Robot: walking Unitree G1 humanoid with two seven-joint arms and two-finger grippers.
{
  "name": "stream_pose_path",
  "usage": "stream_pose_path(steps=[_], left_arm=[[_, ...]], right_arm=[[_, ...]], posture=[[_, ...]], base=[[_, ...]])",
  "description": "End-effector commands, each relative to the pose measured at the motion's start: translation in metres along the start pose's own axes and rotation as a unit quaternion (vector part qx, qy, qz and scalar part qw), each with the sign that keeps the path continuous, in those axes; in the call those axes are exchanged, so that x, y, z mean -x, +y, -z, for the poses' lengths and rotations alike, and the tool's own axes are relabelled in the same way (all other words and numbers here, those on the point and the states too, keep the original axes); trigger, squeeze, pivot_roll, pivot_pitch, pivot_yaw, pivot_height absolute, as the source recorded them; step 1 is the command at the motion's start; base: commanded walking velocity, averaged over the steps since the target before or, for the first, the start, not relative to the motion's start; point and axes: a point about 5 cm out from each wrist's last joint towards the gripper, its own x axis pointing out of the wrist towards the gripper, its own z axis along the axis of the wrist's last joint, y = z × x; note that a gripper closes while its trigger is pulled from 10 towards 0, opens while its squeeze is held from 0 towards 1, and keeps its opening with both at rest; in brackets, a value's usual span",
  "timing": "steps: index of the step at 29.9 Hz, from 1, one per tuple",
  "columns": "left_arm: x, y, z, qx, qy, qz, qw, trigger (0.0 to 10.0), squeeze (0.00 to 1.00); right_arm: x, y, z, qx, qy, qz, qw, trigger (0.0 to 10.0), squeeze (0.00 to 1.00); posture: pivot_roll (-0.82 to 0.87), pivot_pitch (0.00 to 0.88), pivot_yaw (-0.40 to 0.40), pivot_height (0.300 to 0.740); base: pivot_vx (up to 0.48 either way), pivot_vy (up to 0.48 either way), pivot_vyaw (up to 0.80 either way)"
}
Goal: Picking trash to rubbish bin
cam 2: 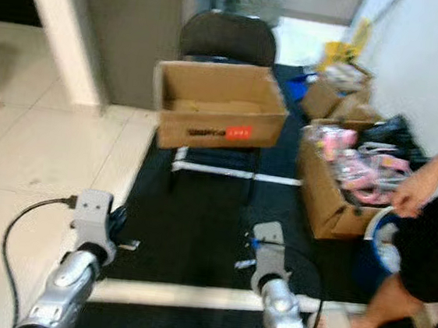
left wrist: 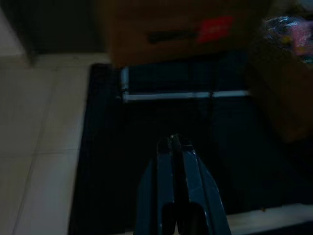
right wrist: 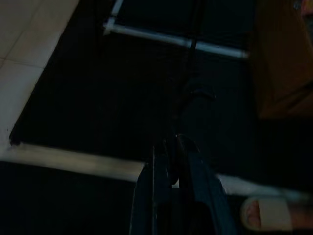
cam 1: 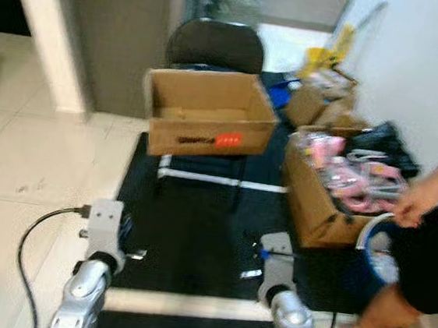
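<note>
Above the black mat (cam 1: 196,232), my left gripper (left wrist: 174,142) and right gripper (right wrist: 171,144) hung closed, holding nothing. Ahead, a cardboard box (cam 1: 209,112) sat on a chair (cam 1: 216,45).

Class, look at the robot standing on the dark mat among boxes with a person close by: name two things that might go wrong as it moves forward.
1. A person's hand and sandalled foot are close to the right claw; a swing or step might hit them.
2. The open cardboard box on the black chair sits straight ahead; bumping the chair may tip the box off.

Box (cam 1: 209,112) on chair (cam 1: 216,45); person (cam 1: 423,232) right
</note>
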Motion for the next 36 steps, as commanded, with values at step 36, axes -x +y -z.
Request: stream_pose_path(steps=[36], left_arm=[[0.001,-0.004,0.004,-0.013,0.012,0.012,1.0,10.0,0.0]], right_arm=[[-0.007,0.001,-0.015,-0.014,-0.027,-0.007,1.0,10.0,0.0]], posture=[[0.08,0.092,0.006,0.74]], base=[[0.328,0.0,-0.14]])
